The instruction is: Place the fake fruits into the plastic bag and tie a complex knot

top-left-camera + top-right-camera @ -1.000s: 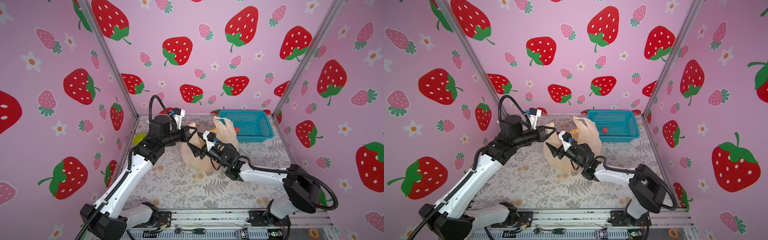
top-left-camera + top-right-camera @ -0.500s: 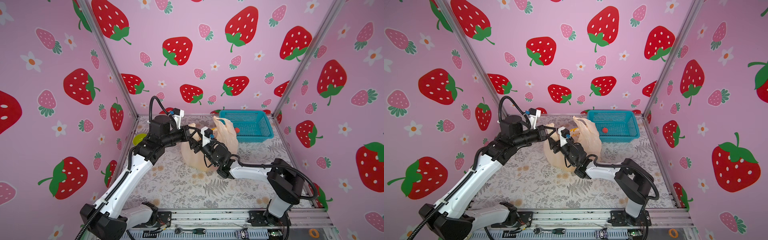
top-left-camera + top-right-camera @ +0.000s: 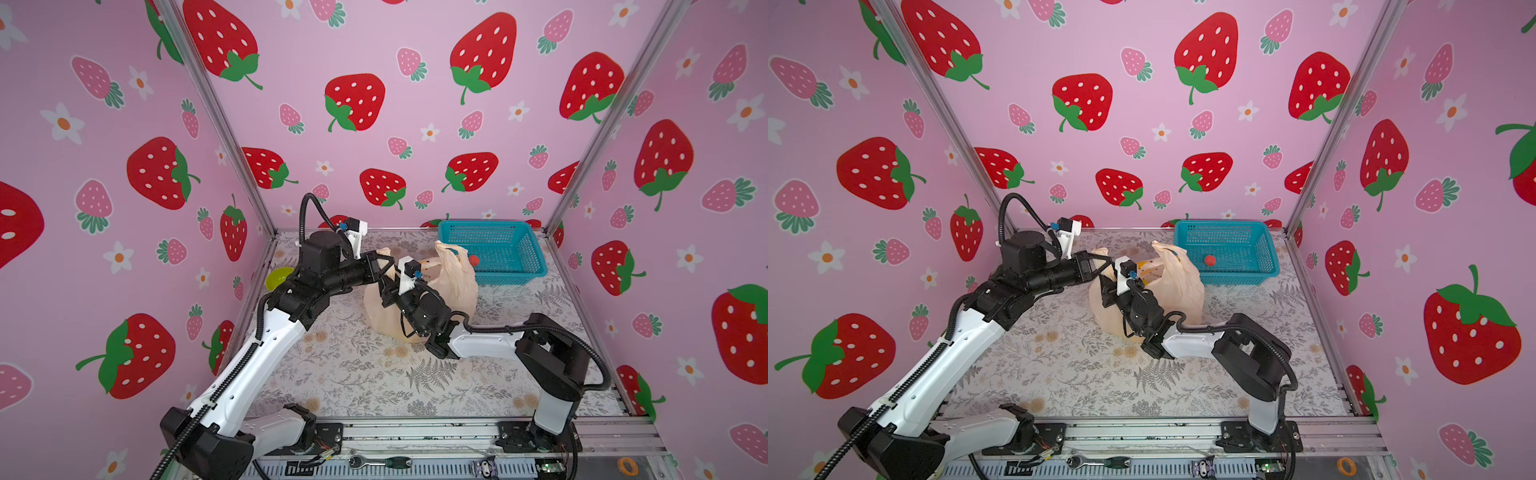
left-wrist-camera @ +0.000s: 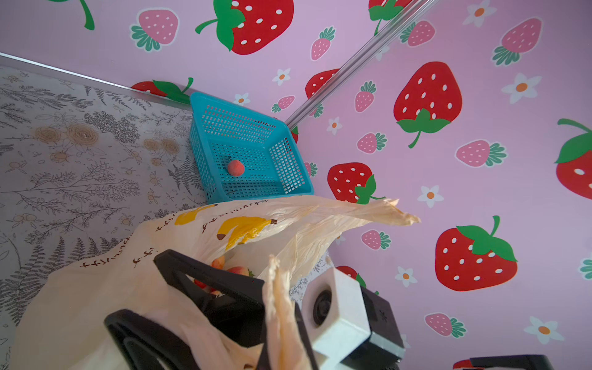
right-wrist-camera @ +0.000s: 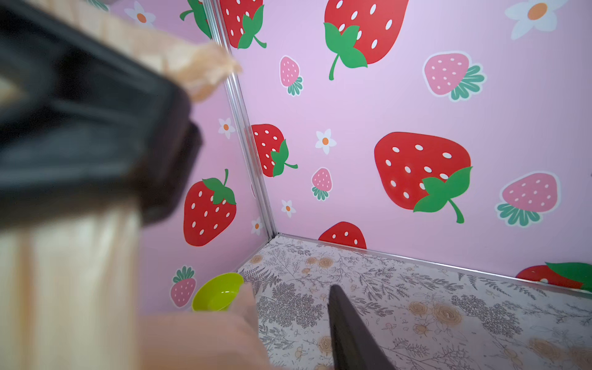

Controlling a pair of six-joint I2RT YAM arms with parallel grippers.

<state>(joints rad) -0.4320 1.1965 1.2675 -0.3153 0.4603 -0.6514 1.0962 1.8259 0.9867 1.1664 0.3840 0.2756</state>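
The bag [image 3: 459, 286] stands mid tabletop [image 3: 374, 374], with fruits [image 4: 238, 271] inside. The left claw [image 3: 383, 266] is clenched on one handle [image 4: 279, 298], probably to hold the mouth up. The right claw [image 3: 384, 293] is beside it; whether it is grasping, I cannot tell. One red fruit [image 3: 473, 260] lies in the basket [image 3: 515, 270].

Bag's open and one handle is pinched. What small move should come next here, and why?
Probably close the right gripper on the handle stretched just below the left gripper, which is shut on it. The right gripper is right beside that strip, the bag has its other handle standing free, and no knot exists yet.
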